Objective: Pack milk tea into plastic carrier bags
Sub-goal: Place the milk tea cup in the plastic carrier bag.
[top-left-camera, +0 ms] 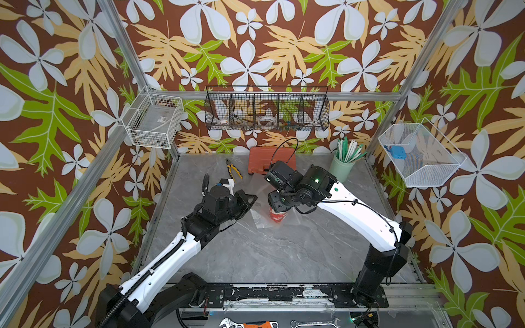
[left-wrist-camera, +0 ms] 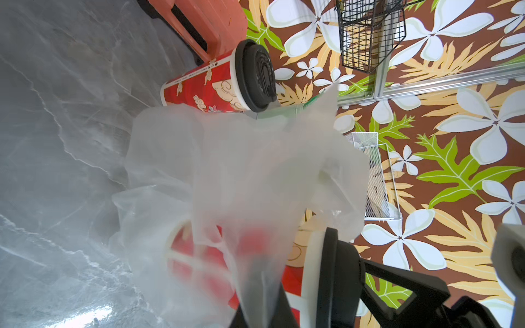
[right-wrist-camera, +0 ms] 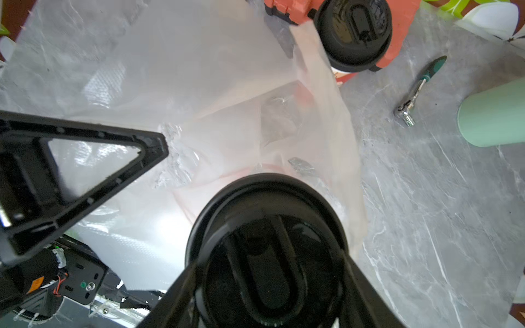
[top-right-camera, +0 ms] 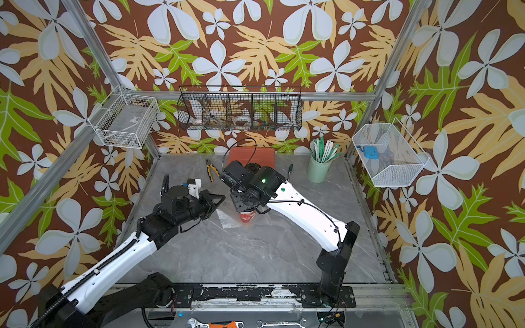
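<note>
One milk tea cup (top-left-camera: 277, 215), red with a black lid (right-wrist-camera: 267, 241), is held up over mid-table inside a clear plastic carrier bag (top-left-camera: 260, 220). My right gripper (right-wrist-camera: 270, 258) comes down from above, and its jaws are closed on either side of that lid. My left gripper (top-left-camera: 252, 201) is shut on a pinch of the bag's film (left-wrist-camera: 241, 170) just left of the cup. Through the film, the cup's red wall (left-wrist-camera: 199, 255) shows blurred. A second milk tea cup (left-wrist-camera: 210, 88) stands upright farther back against the orange case, with its lid (right-wrist-camera: 353, 31) free.
An orange tool case (top-left-camera: 260, 162) and yellow-handled pliers (top-left-camera: 234, 169) lie at the back. A mint-green cup of straws (top-left-camera: 342, 167) stands back right, with a small ratchet (right-wrist-camera: 412, 96) near it. Wire baskets (top-left-camera: 267, 109) hang on the walls.
</note>
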Motion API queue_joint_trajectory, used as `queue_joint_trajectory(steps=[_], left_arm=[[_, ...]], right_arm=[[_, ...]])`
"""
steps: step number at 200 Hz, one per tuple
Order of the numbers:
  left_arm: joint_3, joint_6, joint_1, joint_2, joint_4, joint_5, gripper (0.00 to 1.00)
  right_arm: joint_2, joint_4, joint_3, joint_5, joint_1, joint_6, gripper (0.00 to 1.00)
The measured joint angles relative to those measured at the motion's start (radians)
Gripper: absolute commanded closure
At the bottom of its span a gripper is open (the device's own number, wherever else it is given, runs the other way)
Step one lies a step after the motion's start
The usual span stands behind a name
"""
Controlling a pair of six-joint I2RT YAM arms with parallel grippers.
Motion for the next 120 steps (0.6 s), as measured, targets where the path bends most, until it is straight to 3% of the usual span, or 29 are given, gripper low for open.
queue_joint_trajectory(steps=[39,120], left_arm=[[-0.040,-0.013,0.000,-0.008,0.021,0.002,1.00],[-0.089,-0.021,0.000,-0.042,0.021,-0.011,1.00]], right_arm=[[0.043,-0.035,0.042,0.014,0.005,-0.021,0.49],[0.025,0.185,-0.234,-0.087,0.005,-0.013,0.49]])
